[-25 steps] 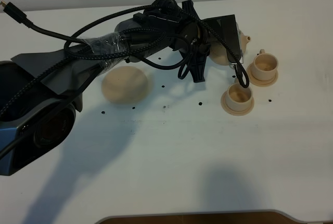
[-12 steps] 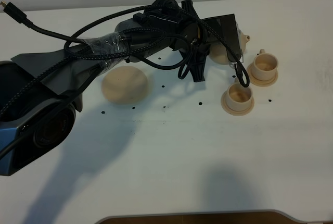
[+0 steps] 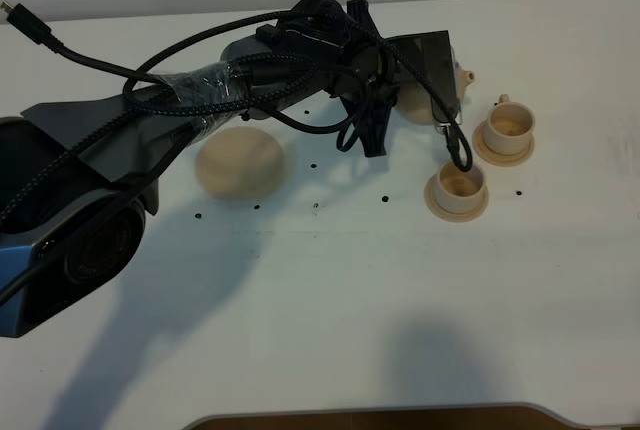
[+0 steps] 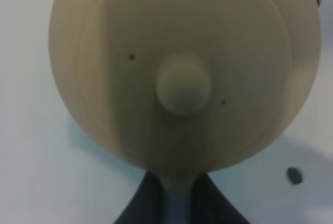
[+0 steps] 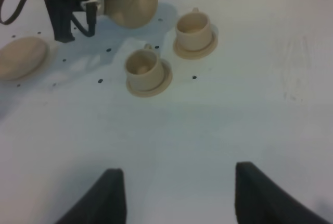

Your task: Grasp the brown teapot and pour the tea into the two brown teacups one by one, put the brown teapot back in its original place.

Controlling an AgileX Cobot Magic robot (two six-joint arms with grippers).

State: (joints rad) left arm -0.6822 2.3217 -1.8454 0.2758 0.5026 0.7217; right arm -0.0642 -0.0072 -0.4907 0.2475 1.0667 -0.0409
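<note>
The brown teapot (image 3: 418, 102) hangs above the table just left of the two cups, its spout pointing toward the far teacup (image 3: 508, 125). The near teacup (image 3: 458, 186) stands on its saucer below and in front of the pot. My left gripper (image 3: 396, 86) is shut on the teapot's handle; the left wrist view shows the lid and knob (image 4: 182, 81) from above, with the fingers (image 4: 208, 203) clamping the handle. The large saucer (image 3: 240, 162) lies bare to the left. My right gripper (image 5: 179, 198) is open and empty, high over the table in front of the cups (image 5: 143, 67) (image 5: 193, 28).
My left arm and its thick black cables (image 3: 200, 80) stretch from the left edge across the back of the table. Small dark holes (image 3: 385, 198) dot the white tabletop. The table's front edge (image 3: 380, 415) is near the bottom.
The teapot has shifted slightly left and back, away from the far cup, still in my left gripper. The cups and large saucer have not moved.
</note>
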